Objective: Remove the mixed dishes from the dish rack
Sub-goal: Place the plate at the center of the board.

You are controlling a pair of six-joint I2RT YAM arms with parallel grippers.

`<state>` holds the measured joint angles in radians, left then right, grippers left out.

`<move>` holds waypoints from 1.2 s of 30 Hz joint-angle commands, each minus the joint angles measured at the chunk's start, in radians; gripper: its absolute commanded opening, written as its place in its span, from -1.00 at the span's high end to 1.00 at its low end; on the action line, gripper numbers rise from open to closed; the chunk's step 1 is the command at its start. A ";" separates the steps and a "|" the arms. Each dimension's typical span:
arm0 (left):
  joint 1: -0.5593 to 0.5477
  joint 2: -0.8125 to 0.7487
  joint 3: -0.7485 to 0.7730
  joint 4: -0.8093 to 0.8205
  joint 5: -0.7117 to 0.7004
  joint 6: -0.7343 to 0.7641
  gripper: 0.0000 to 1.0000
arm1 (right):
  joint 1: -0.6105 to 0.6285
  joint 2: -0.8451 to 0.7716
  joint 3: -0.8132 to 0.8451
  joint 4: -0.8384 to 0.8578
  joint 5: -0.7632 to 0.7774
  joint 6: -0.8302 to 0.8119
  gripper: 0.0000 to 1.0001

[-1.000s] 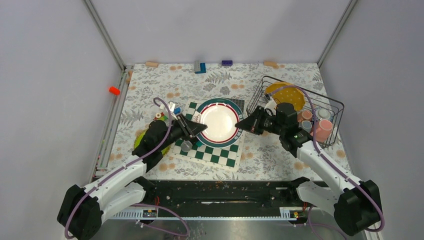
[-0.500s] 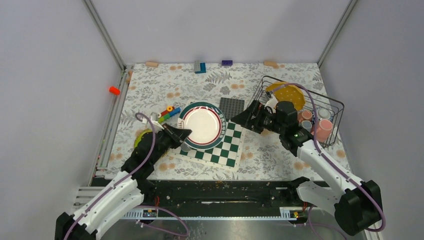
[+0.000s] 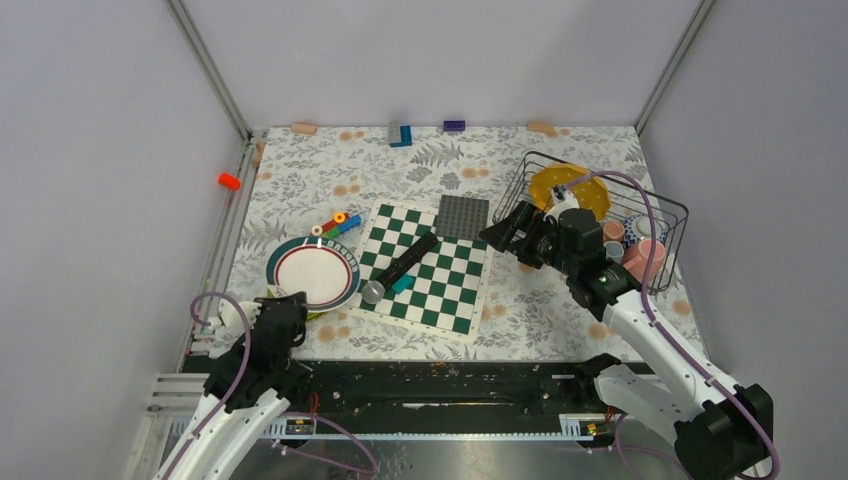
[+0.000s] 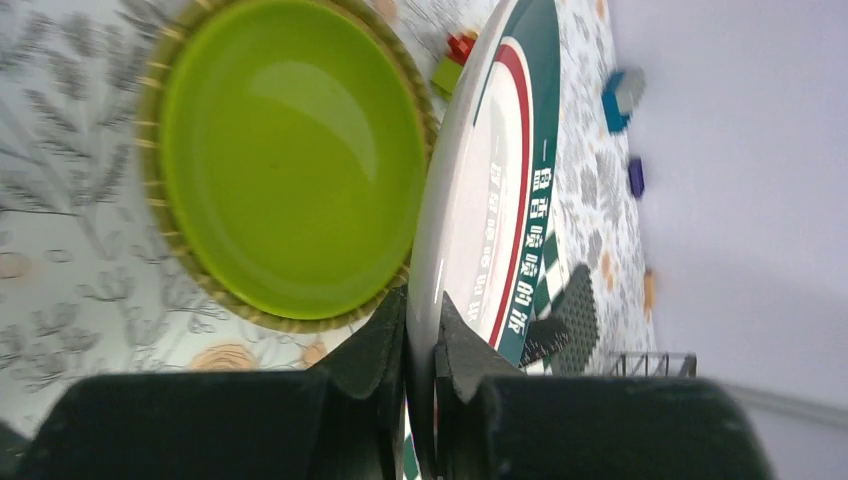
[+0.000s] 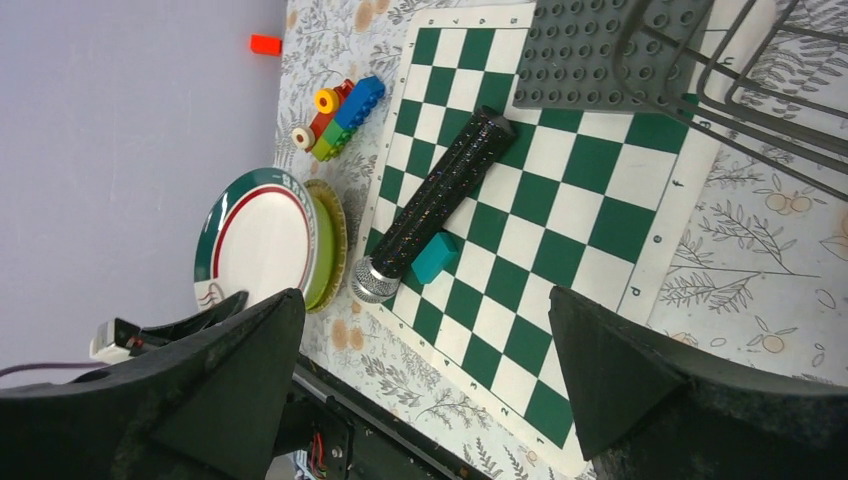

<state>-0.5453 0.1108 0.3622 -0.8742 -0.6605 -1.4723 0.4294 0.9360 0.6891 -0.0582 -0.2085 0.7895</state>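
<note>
While the left gripper pinches the plate, it should ease it flat onto the green dish; the right gripper gapes.

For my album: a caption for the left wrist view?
Left gripper shut on the green-rimmed plate, next to a lime-green plate.

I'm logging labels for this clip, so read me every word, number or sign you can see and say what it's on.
green-rimmed plate: white characters printed along the green band, possibly Chinese, seen edge-on and too skewed to read.
chessboard: tiny marks on its white border, too small to read.
Nothing else shows any writing, so no text can be quoted.
</note>
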 commanded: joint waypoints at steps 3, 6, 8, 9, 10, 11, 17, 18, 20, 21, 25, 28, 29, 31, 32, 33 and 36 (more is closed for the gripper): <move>0.003 -0.041 0.076 -0.211 -0.214 -0.204 1.00 | 0.003 0.005 0.042 -0.007 0.025 -0.022 -0.99; 0.002 -0.017 0.074 -0.244 -0.234 -0.250 1.00 | 0.003 0.005 0.043 -0.006 0.025 -0.024 -0.99; 0.002 0.006 0.073 -0.261 -0.234 -0.277 1.00 | 0.003 0.005 0.043 -0.008 0.030 -0.024 -0.99; 0.002 0.017 0.075 -0.270 -0.236 -0.298 1.00 | 0.003 0.007 0.043 -0.008 0.030 -0.024 -0.99; 0.002 0.027 0.077 -0.287 -0.237 -0.313 1.00 | 0.003 0.007 0.043 -0.008 0.032 -0.024 -0.99; 0.002 0.037 0.079 -0.295 -0.239 -0.325 1.00 | 0.003 0.009 0.043 -0.007 0.033 -0.026 -0.99; 0.002 0.058 0.060 -0.299 -0.227 -0.363 0.70 | 0.004 0.021 0.046 -0.007 0.032 -0.026 -0.99; 0.002 0.055 0.054 -0.301 -0.226 -0.370 0.57 | 0.003 0.023 0.047 -0.006 0.032 -0.026 -0.99; 0.004 0.048 0.041 -0.298 -0.224 -0.384 0.41 | 0.003 0.027 0.049 -0.007 0.032 -0.027 -0.99; 0.002 0.043 0.035 -0.296 -0.223 -0.385 0.40 | 0.003 0.029 0.049 -0.006 0.032 -0.027 -0.99; 0.003 0.033 0.023 -0.293 -0.221 -0.384 0.38 | 0.003 0.034 0.051 -0.006 0.032 -0.029 -0.99; 0.002 0.032 0.021 -0.295 -0.214 -0.382 0.33 | 0.004 0.036 0.052 -0.007 0.034 -0.029 -0.99; 0.002 0.033 0.021 -0.294 -0.211 -0.380 0.29 | 0.003 0.037 0.053 -0.008 0.034 -0.029 -0.99; 0.002 0.035 0.023 -0.295 -0.204 -0.372 0.08 | 0.003 0.040 0.053 -0.008 0.034 -0.029 -0.99; 0.002 0.035 0.025 -0.295 -0.200 -0.366 -0.02 | 0.003 0.041 0.054 -0.009 0.035 -0.029 -0.99; 0.002 0.036 0.029 -0.293 -0.198 -0.358 -0.15 | 0.003 0.043 0.055 -0.009 0.036 -0.029 -0.99; 0.002 0.032 0.051 -0.301 -0.200 -0.322 -0.46 | 0.003 0.051 0.060 -0.012 0.035 -0.033 -0.99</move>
<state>-0.5453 0.1566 0.3820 -1.2022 -0.8364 -1.8263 0.4294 0.9779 0.7021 -0.0792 -0.1989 0.7773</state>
